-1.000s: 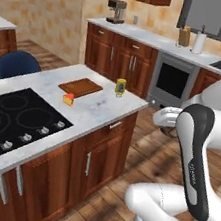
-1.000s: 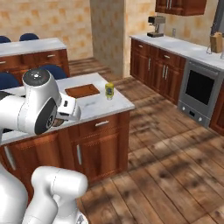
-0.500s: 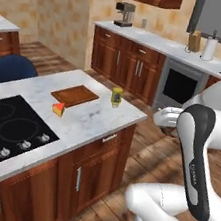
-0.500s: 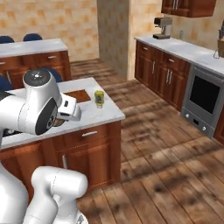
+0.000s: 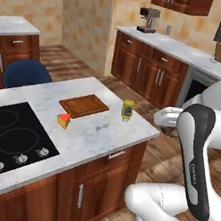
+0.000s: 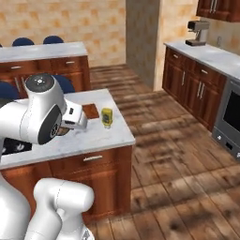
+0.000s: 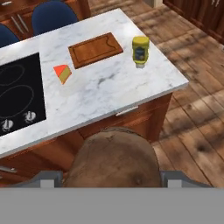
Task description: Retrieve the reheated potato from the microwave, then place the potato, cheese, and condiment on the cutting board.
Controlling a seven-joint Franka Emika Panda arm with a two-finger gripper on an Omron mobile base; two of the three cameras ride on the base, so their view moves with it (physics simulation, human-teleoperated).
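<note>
The pincer [image 7: 113,181] grips the potato [image 7: 114,162], short of the surface [image 7: 113,87]. The board [image 7: 95,49] lies bare between cheese [image 7: 63,73] and condiment [image 7: 140,51]. Risk: reaching in low could topple the bottle standing just beside the board, or the round potato could roll off the board's low rim.

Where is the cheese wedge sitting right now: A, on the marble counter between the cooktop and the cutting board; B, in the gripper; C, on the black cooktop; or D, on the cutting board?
A: the cheese lies on bare marble, with the black cooktop on one side and the cutting board on the other, touching neither.
</note>
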